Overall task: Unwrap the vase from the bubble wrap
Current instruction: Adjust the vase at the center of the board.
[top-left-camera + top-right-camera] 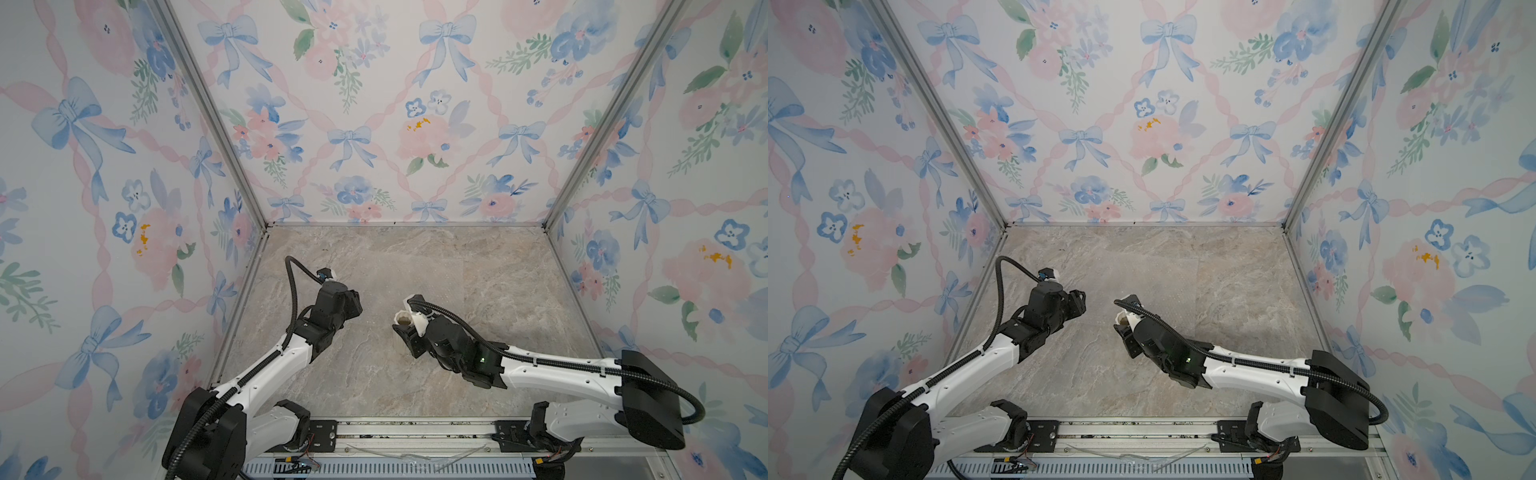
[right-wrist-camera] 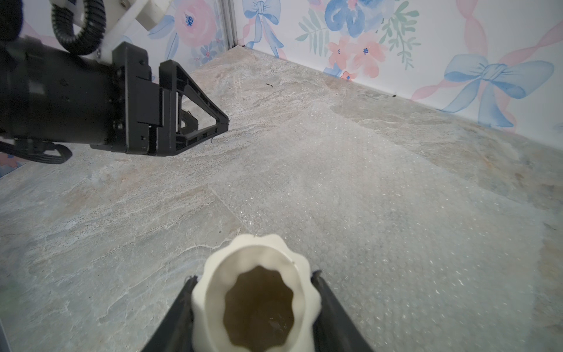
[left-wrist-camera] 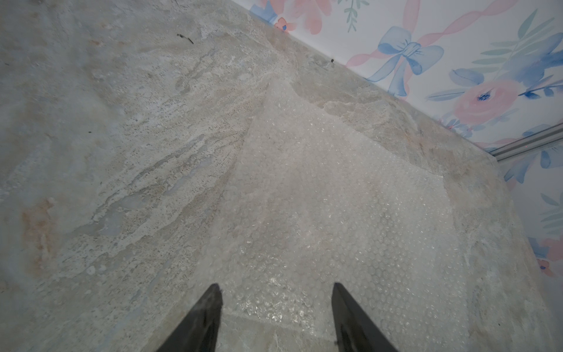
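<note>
The cream-white ribbed vase [image 2: 210, 292] is bare, with its scalloped mouth facing the right wrist camera. My right gripper [image 2: 254, 275] is shut on it, a finger on each side, and holds it above the table near the middle in both top views [image 1: 404, 319] [image 1: 1123, 319]. The bubble wrap [image 3: 320, 198] [image 2: 380, 219] lies spread flat on the table beyond the vase. My left gripper [image 3: 276, 286] [image 1: 355, 305] stands open over the sheet's near edge, with nothing between its fingers. It also shows in the right wrist view [image 2: 195, 122].
The stone-look tabletop [image 1: 374, 374] is boxed in by flowered walls on three sides. A metal rail [image 1: 415, 432] runs along the front, with a scrap of clear plastic [image 1: 415, 455] lying on it. Both arm bases sit at the front corners.
</note>
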`<state>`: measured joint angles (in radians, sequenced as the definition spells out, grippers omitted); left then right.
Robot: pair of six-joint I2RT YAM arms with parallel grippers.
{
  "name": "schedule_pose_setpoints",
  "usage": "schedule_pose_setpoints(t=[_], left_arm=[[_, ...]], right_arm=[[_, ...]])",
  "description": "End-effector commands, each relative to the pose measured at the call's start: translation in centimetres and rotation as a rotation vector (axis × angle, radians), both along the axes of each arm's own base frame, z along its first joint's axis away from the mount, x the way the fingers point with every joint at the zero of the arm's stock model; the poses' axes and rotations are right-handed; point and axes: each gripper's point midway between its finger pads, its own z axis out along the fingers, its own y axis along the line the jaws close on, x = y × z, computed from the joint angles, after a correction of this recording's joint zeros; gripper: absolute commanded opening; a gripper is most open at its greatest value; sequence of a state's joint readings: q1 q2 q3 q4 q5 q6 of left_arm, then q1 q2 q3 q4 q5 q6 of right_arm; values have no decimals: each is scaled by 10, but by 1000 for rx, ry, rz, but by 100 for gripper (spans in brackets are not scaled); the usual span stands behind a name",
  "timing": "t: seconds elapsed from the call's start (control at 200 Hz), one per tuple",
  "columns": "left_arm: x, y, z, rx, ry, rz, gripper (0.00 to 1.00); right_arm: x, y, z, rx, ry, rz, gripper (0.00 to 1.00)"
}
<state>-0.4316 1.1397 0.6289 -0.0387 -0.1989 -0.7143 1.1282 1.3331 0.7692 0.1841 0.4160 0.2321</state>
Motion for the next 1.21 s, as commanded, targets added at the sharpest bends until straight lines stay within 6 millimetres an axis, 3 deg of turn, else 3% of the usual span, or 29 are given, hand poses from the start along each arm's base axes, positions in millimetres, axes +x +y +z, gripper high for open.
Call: schedule_pose_setpoints(t=[0.0,0.395,0.795,1.2], left_arm=[[3,0,12,12,-34,-1,59],[3,1,12,18,-31,2,59],[3,1,13,22,-32,1,59],[3,1,12,26,-28,-3,59]], right_arm=[[7,-5,25,75,-37,-29,37],[8,-11,26,93,-39,-36,50],[9,-14,17,93,-13,-46,51],[9,-20,14,95,-11,-62,61]])
